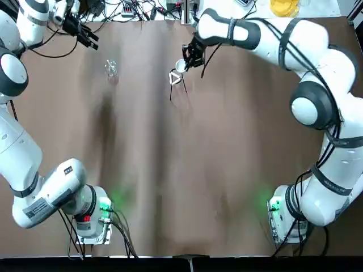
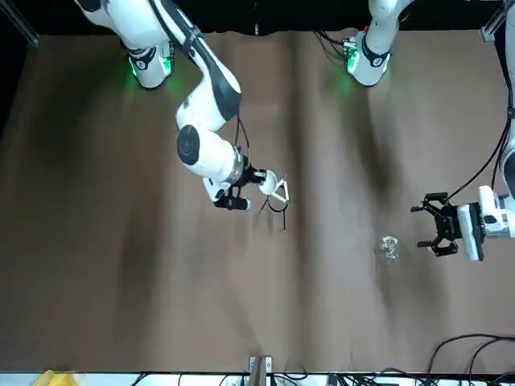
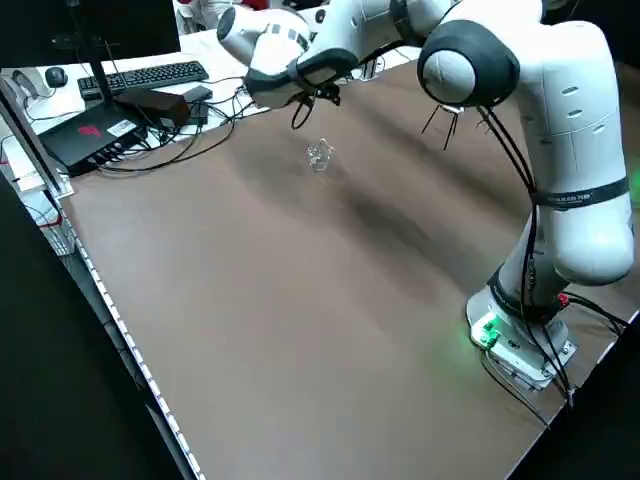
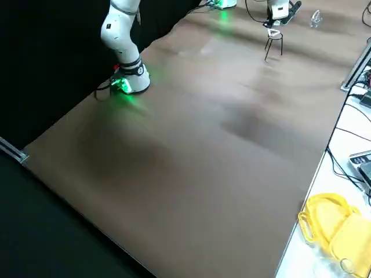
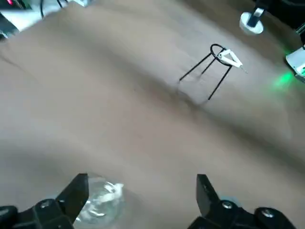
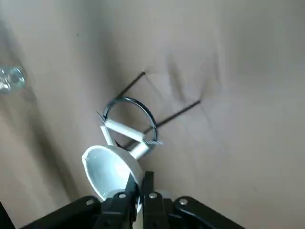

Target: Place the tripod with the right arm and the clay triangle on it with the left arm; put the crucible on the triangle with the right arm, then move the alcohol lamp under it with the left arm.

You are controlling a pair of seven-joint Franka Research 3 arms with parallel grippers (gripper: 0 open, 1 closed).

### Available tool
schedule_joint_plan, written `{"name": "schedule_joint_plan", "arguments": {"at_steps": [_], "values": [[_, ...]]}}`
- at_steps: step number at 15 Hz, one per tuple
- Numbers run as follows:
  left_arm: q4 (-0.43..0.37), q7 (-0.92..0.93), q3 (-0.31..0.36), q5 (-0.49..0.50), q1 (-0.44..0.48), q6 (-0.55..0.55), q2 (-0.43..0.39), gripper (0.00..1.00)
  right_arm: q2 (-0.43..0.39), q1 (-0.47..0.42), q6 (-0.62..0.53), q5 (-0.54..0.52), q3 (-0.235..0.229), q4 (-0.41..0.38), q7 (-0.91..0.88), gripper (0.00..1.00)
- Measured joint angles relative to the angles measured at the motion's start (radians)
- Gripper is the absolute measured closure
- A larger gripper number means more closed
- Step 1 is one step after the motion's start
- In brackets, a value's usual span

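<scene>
The right tool [image 1: 189, 58] is out over the far middle of the brown worktop [image 1: 187, 170], its fingers closed narrowly on the rim of the crucible [image 1: 180, 66], which it holds in the air just beside and slightly above the tripod [image 1: 176, 84]. In the right wrist view the crucible [image 6: 110, 171] shows as a white cup pinched by its edge between the two fingers [image 6: 148, 183], tilted, with its lip close to the clay triangle [image 6: 127, 133] but apart from it. The tripod [image 6: 131, 112] stands upright on its three thin black legs, and the clay triangle [image 1: 174, 77] sits tilted and off-centre on its ring. In the front view the right tool [image 2: 256, 180] reaches in from the side with the crucible [image 2: 268, 180] level with the top of the tripod [image 2: 278, 199]. The left tool [image 1: 86, 37] hovers near the far left corner of the worktop with its fingers spread wide and nothing between them. The alcohol lamp [image 1: 111, 68] stands on the worktop near that tool, well apart from the tripod. The left wrist view shows the alcohol lamp [image 5: 102, 200] just by one of the open fingers [image 5: 76, 193], not touched, and farther off the tripod [image 5: 209, 71] carrying the clay triangle [image 5: 228, 57], with the crucible [image 5: 251, 24] held beyond it.
</scene>
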Motion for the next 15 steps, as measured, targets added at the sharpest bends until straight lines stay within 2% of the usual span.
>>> {"name": "schedule_joint_plan", "arguments": {"at_steps": [4,10,15], "values": [[-0.001,0.251,0.006,-0.139,0.047,0.029,0.071,0.0,0.026,0.018,0.033,0.03,0.0,0.0,0.014,0.93],[0.002,0.469,0.065,-0.299,0.055,0.068,0.219,0.0,0.043,0.032,0.081,0.037,-0.001,0.0,0.015,0.93],[0.005,0.618,0.098,-0.327,0.062,0.067,0.29,0.0,0.069,0.061,0.143,0.038,-0.001,0.0,0.016,0.93]]}}
